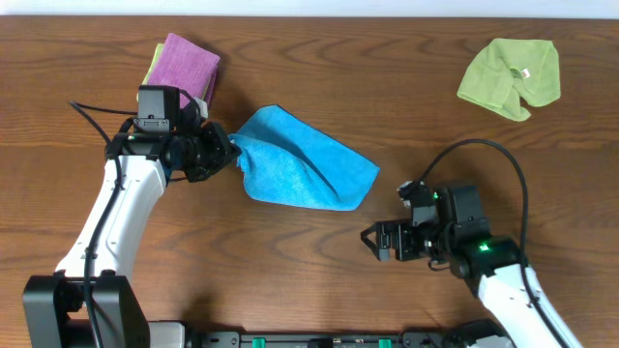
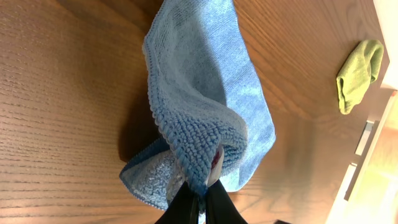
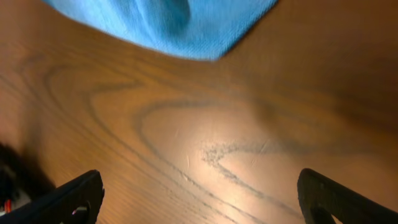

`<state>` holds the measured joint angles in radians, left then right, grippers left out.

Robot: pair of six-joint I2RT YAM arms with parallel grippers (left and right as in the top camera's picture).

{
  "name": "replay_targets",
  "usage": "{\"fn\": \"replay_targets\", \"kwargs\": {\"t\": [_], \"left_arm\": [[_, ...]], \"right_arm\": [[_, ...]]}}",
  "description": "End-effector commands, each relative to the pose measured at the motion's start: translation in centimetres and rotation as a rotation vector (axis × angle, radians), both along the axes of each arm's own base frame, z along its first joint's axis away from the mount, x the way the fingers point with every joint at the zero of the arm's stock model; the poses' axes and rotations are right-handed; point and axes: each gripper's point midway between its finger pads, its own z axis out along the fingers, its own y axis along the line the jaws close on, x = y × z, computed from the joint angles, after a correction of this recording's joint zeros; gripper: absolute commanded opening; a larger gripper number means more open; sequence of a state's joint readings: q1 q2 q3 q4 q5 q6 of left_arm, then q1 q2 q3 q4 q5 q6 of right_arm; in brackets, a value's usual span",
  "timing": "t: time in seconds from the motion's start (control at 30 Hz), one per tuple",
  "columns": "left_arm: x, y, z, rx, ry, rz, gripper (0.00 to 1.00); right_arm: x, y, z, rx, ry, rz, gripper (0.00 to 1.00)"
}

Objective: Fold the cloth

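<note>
A bright sky-blue microfibre cloth (image 1: 305,164) is spread loosely near the middle of a brown wood-grain table (image 1: 290,261). Its body is stretched from a bunched end at 9 o'clock towards a rounded corner at 4 o'clock. The bunched end is clamped by the left gripper (image 1: 224,153), whose jaws are closed together on a gathered fold of the fabric. In the left wrist view, the edge is seen curled over above the pinch. A pale sliver is tucked inside the curl, possibly the tag, though it is too small to be told.

The right gripper (image 1: 372,242) is held just beyond the cloth's 4 o'clock corner, apart from it. Its black fingers (image 3: 68,199) are spread wide over bare wood, with nothing between them.

A purple folded cloth (image 1: 184,60) is placed at 10 o'clock on the table, just behind the left wrist. A lime-green crumpled cloth (image 1: 510,75) is left at 2 o'clock, well apart from both arms.
</note>
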<state>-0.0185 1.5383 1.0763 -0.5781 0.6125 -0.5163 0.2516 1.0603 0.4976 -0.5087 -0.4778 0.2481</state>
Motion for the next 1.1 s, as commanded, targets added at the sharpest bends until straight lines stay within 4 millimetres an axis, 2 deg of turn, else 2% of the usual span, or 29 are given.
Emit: {"fn": "replay_targets", "kwargs": {"t": [0.0,0.3,0.57,0.8,0.9,0.97,1.03,1.07], "left_arm": [[0.1,0.2,-0.2,0.018,-0.002,-0.002,0.06],[0.0,-0.2,0.0,-0.011,0.008,0.001,0.06],[-0.4,-0.2,-0.2,-0.011,0.026,0.001,0.06],[-0.6,-0.3,-0.2,-0.016,0.034,-0.002,0.06],[-0.6,-0.3,-0.2,-0.021,0.034,-0.004,0.06],[-0.6,-0.5,-0.1,-0.031,0.035,-0.008,0.06],[-0.7,-0.6,0.0,-0.035,0.035,-0.010,0.06],[-0.7,-0.6,0.0,-0.038,0.035,-0.012,0.06]], "right_arm": [[0.0,0.5,-1.3,0.069,0.047,-0.049,0.98],[3.6,2.2,-3.7,0.149,0.024,-0.130,0.91],[5.4,2.7,-6.5,0.182,0.065,-0.196,0.89],[7.1,3.8,-6.6,0.235,0.026,-0.220,0.84],[7.5,4.0,-6.7,0.231,0.016,-0.244,0.76],[7.6,4.0,-6.8,0.223,0.010,-0.251,0.65],[7.7,4.2,-6.7,0.225,0.004,-0.246,0.43],[7.8,4.2,-6.6,0.228,-0.003,-0.246,0.24]]}}
